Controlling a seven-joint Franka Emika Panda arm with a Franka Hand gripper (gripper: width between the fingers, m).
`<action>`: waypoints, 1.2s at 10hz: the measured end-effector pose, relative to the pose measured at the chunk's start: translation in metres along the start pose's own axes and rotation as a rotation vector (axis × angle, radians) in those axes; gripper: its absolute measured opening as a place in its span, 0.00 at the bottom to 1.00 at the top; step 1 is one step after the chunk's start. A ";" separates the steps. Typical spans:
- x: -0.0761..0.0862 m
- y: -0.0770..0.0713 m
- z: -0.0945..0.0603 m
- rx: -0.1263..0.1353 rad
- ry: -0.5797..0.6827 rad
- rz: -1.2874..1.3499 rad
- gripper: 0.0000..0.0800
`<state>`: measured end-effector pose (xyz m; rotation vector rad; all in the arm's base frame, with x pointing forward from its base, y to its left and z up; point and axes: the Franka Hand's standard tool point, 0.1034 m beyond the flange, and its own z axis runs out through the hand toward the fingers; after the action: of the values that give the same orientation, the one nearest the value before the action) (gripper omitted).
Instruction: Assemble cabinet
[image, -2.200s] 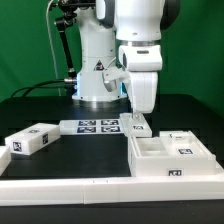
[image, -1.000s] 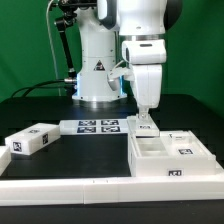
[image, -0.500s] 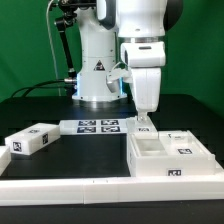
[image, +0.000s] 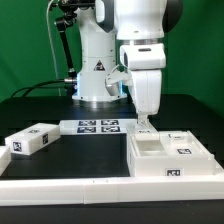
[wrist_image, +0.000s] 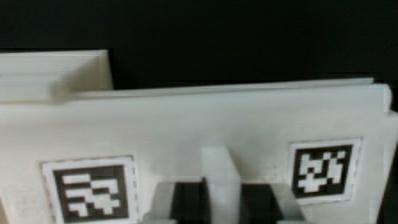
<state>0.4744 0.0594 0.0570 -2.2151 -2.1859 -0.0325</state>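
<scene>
We see hard, matte white plastic on a black tabletop (image: 85, 155). All the parts are flat-faced with square edges.

The cabinet body (image: 172, 162) lies on the exterior view's right. It is a low open box with straight thin walls and at least one recess open upward. Small black-and-white square tags sit on its front wall and upper face. A loose cabinet block (image: 30, 141), oblong and tagged on its top and end, lies well apart from the body on the exterior view's left. Between the two, farther back, the marker board (image: 95, 126) lies flat just in front of the glossy white robot base (image: 97, 70).

The gripper (image: 146, 122) points straight down at the body's rear corner on the side nearer the marker board. Its tips are on the upright rib of a separate tagged white piece there. Its fingers are pinching the rib.

The wrist view is soft. It shows a smooth white wall (wrist_image: 231, 115) with a square tag (wrist_image: 89, 188), a second tag (wrist_image: 320, 170) and a narrow upright rib (wrist_image: 221, 185) between them.
</scene>
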 end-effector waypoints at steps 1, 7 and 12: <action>-0.001 0.000 0.000 0.000 0.001 -0.013 0.09; 0.002 0.002 -0.003 -0.012 0.001 0.005 0.09; -0.001 0.020 -0.004 -0.014 0.005 -0.007 0.09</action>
<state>0.4943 0.0579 0.0610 -2.2125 -2.1976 -0.0543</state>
